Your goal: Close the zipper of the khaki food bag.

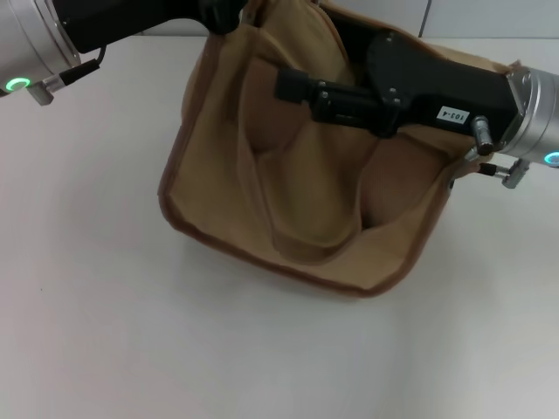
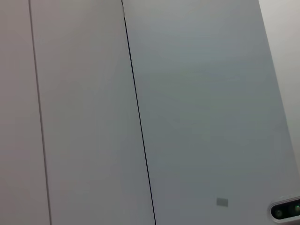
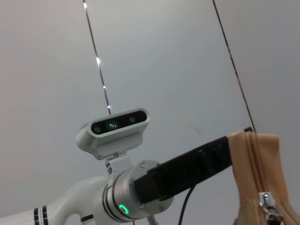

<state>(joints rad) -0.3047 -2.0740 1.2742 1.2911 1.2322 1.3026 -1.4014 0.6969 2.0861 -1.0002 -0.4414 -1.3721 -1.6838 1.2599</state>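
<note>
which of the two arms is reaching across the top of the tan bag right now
The right gripper: its black body lies across the khaki food bag from the right. The left gripper only meets the bag's far top corner.

The head camera is looking steeply down, close over the boxy tan canvas bag (image 1: pixel 297 192). The left wrist camera is facing a pale panelled wall (image 2: pixel 197 112). The right wrist camera is looking past that bag (image 3: pixel 258 178) at the left arm's black gripper (image 3: pixel 220 154).

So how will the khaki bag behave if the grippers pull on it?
Probably floppy: the bag sags into deep folds. It likely stretches and shifts rather than resisting, so the left gripper at its far end seems needed as an anchor. It looks light, apparently empty.
</note>
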